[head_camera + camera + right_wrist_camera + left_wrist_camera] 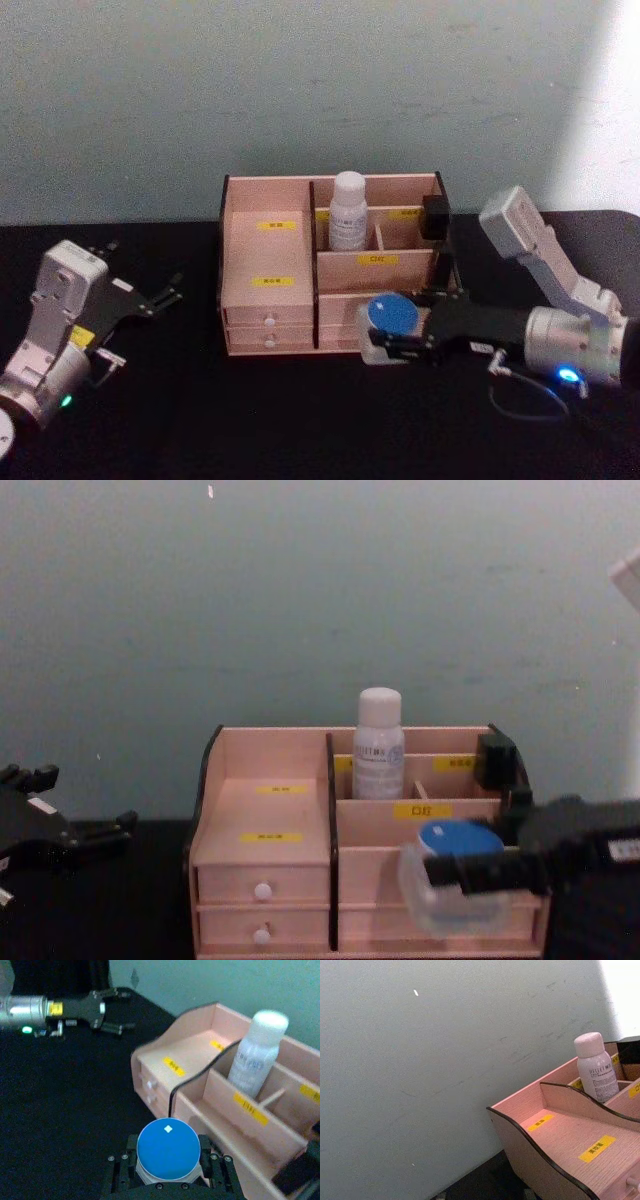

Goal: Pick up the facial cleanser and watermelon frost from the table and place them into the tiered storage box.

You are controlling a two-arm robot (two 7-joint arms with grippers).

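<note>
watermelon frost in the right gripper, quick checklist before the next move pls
1. Grip: the right gripper is shut on the watermelon frost, with a finger on each side. Ok.
2. Jar pose: upright, with the blue lid up. Ok.
3. Height: in the chest view the jar sits in front of the tiered storage box, and its base is below the compartment rims. Not ok, so lift first.
4. Free slot: the compartment in front of the facial cleanser looks empty except for a black object at its right end. Ok.
5. Cleanser: stands upright in a rear compartment. Ok.
6. Left gripper: open, on the left and apart from the box. Ok.
</note>
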